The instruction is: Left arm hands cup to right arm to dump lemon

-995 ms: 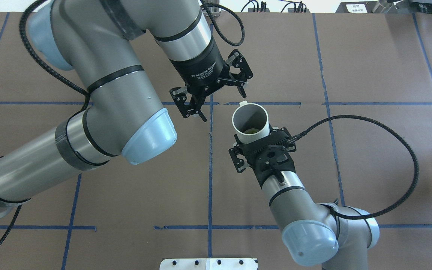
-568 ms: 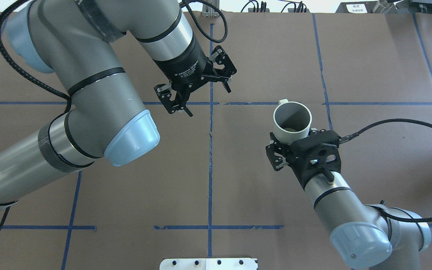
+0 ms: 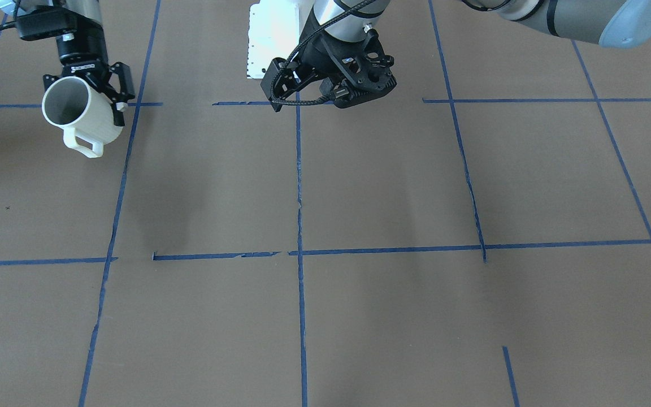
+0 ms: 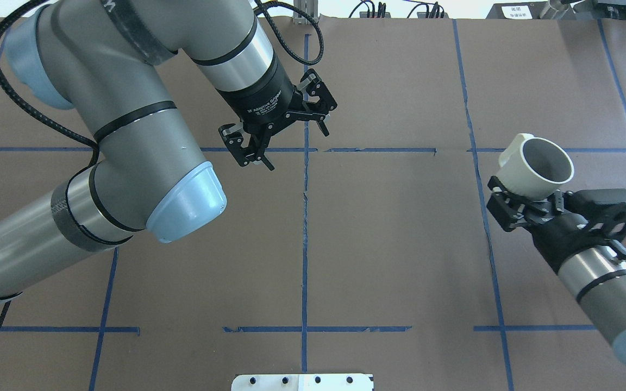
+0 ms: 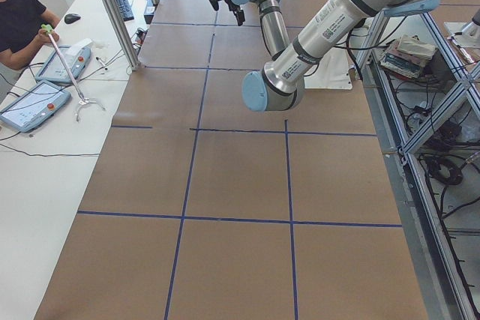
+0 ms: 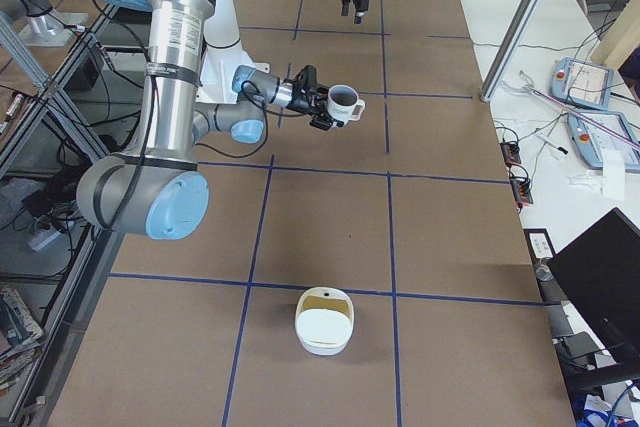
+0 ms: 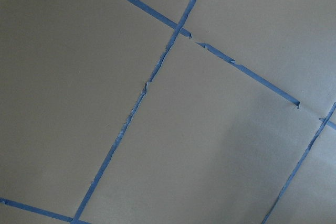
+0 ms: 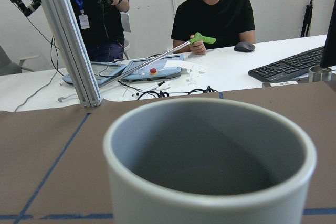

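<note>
The right gripper (image 4: 529, 205) is clenched around the lower body of the cup (image 4: 536, 165) and holds it in the air above the right-hand part of the table (image 4: 389, 244), just past one of the blue tape lines (image 4: 481, 179). The white cup tips a little, its grey mouth open upward and its loop handle pointing away from the robot. The right wrist view looks over the cup's rim but does not reach the bottom, so I cannot tell whether the lemon lies inside.

The left gripper (image 4: 296, 147) hangs well apart from the cup, over the far middle of the table, its jaws released and spread wide with nothing between them. The left wrist view shows only brown paper and crossing tape.

At the table's right end sits a white dish (image 6: 324, 325), possibly with something yellowish at its far edge.
</note>
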